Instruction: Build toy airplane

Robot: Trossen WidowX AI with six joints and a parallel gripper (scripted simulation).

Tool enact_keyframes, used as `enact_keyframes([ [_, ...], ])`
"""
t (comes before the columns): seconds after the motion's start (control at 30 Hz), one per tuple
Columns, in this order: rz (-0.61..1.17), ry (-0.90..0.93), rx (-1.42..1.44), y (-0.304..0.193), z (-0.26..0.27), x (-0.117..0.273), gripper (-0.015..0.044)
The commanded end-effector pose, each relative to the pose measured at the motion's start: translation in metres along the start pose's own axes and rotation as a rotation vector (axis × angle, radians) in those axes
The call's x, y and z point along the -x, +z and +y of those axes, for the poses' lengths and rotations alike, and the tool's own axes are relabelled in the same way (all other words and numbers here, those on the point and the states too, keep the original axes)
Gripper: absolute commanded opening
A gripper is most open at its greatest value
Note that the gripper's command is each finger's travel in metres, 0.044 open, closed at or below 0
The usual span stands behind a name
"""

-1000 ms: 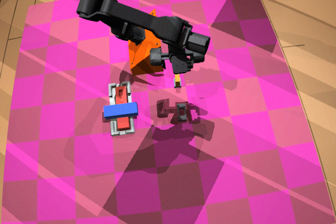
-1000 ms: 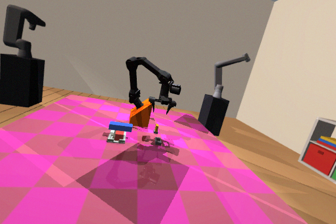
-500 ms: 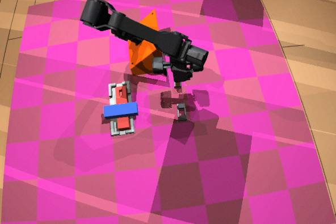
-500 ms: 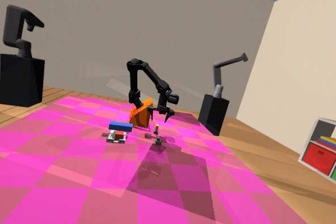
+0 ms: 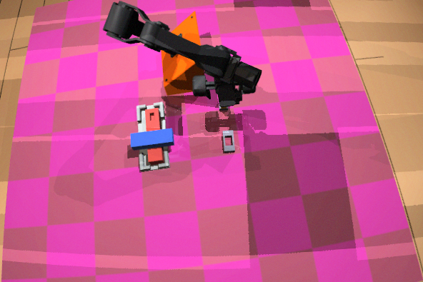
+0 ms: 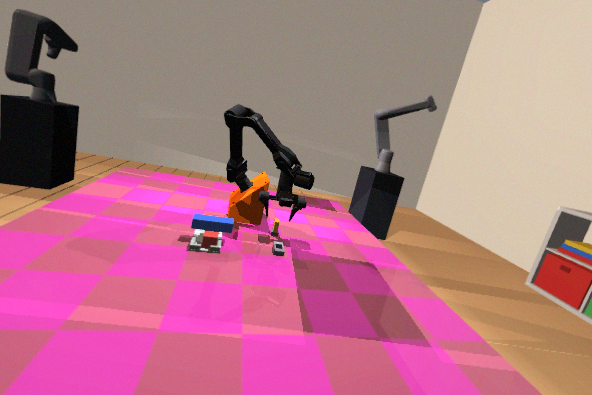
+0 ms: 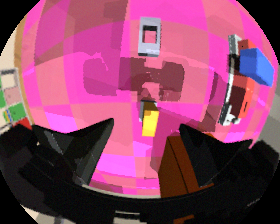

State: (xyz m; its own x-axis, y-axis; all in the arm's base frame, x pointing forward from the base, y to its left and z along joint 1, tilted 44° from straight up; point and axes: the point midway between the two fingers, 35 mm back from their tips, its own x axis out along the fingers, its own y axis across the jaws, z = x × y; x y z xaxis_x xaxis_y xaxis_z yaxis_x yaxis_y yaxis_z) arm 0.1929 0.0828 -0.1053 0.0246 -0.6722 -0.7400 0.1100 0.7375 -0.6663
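Tail fin next: wide, empty black two-fingered gripper [image 5: 224, 98] [image 6: 281, 207] [image 7: 148, 124] hovers near it.
Lowering around the upright yellow fin [image 5: 224, 108] [image 6: 275, 226] [image 7: 150, 121], toward the mat's [image 5: 171, 250] [image 6: 200, 351] [image 7: 111, 112] back edge, seems next.

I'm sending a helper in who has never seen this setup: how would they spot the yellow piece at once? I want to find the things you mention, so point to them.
Find the orange block [image 5: 178, 66] [image 6: 250, 201] under the black arm on the pink checkered mat [image 5: 171, 229] [image 6: 200, 351] [image 7: 106, 65]. Near it, below the open fingers, stands the small upright yellow piece [image 6: 276, 226] [image 7: 150, 123]. It is the only yellow thing on the mat; its nearest neighbour, the grey frame [image 5: 224, 142] [image 6: 274, 249] [image 7: 143, 37], has a rectangular hole.
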Motion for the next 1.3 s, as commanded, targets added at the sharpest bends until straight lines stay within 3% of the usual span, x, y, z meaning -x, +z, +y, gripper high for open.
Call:
enact_keyframes([
  [0.0, 0.003, -0.014, 0.012, -0.002, -0.002, -0.011, 0.0440],
  [0.67, 0.002, -0.017, 0.011, -0.003, -0.004, -0.040, 0.0440],
  [1.17, 0.002, -0.017, 0.011, -0.003, -0.004, -0.040, 0.0046],
  [1.27, 0.002, -0.017, 0.011, -0.003, -0.004, -0.040, 0.0026],
])
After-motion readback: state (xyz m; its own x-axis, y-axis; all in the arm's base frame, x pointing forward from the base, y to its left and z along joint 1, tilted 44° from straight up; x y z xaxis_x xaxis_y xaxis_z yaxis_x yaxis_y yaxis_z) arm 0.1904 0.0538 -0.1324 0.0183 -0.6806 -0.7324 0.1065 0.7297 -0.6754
